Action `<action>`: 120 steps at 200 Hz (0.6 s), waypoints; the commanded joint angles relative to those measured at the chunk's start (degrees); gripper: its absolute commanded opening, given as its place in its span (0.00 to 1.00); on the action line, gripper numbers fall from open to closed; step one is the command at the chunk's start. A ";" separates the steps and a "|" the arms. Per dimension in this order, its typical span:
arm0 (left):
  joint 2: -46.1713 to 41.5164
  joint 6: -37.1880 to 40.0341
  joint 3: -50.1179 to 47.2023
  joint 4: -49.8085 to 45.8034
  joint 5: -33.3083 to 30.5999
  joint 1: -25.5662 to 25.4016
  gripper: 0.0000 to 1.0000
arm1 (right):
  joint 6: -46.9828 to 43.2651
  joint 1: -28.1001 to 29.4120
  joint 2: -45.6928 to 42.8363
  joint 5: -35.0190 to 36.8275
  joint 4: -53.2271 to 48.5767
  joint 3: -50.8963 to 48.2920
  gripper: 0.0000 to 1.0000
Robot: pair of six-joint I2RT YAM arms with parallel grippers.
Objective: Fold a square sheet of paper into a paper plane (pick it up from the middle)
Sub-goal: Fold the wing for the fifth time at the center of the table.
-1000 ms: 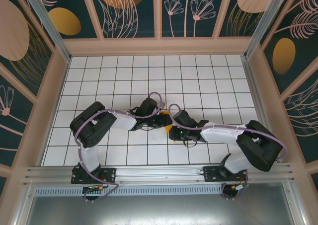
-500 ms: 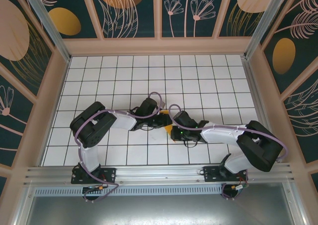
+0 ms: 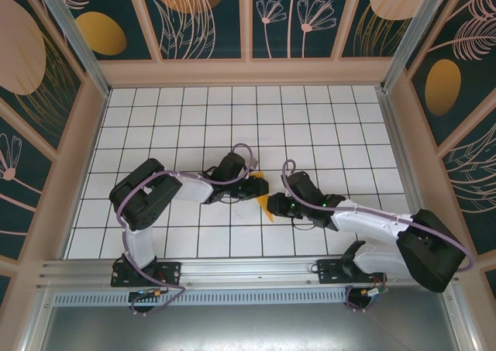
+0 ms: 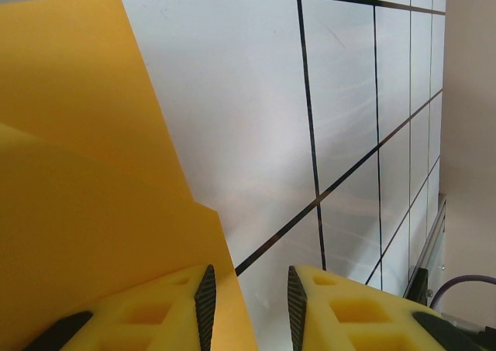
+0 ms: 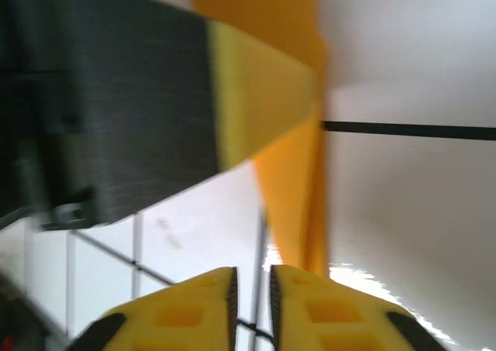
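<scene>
Working over a white gridded table [image 3: 194, 126], both arms reaching in to meet near its middle, a little toward the near edge. Between their tips, the square sheet of paper [image 3: 265, 211]: orange-yellow, already creased into a smaller pointed shape, 2 overlapping layers plain in the left wrist view. Hard to tell whether lying flat or partly lifted. Looks like mid-fold, well short of a slim finished dart.

Left end effector [image 4: 249, 277]: parted, pads [image 4: 206, 304] apart with bare table showing through the gap, the paper's edge passing by the left-hand pad and just into that gap. Seems to pin the sheet rather than pinch it, though not certain. Right end effector [image 5: 252, 277]: nearly closed, only a thin slit between its tips, nothing visible in it, sitting just beside the paper in a blurred view.

Next, probably: hold the sheet down on the left, bring the closed right tips against the loose layer, push it over and press along the crease. Calls for a light, low sweep to avoid sliding or buckling such thin paper.
</scene>
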 commanded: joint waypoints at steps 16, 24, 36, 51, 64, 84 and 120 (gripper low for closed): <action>5.13 2.69 -1.35 -8.13 -7.07 0.17 0.33 | 0.58 1.08 3.10 -8.68 8.22 -1.07 0.11; 5.18 2.74 -1.28 -8.16 -7.01 0.18 0.33 | 0.28 1.48 4.08 -8.46 7.76 -0.58 0.10; 5.18 2.76 -1.19 -8.28 -6.98 0.18 0.33 | -0.08 1.82 5.58 -8.01 6.72 -0.10 0.10; 5.17 2.78 -1.20 -8.38 -7.05 0.17 0.33 | -0.28 1.82 7.95 -8.33 5.98 0.22 0.10; 5.18 2.78 -1.19 -8.36 -7.05 0.19 0.32 | -0.35 1.99 9.53 -8.29 5.51 0.41 0.09; 5.18 2.78 -1.19 -8.47 -7.13 0.18 0.32 | 0.04 1.58 10.36 -6.16 4.44 -0.09 0.09; 5.26 3.21 -0.93 -9.18 -7.52 0.17 0.32 | 1.86 0.02 9.46 -5.93 5.51 -3.32 0.09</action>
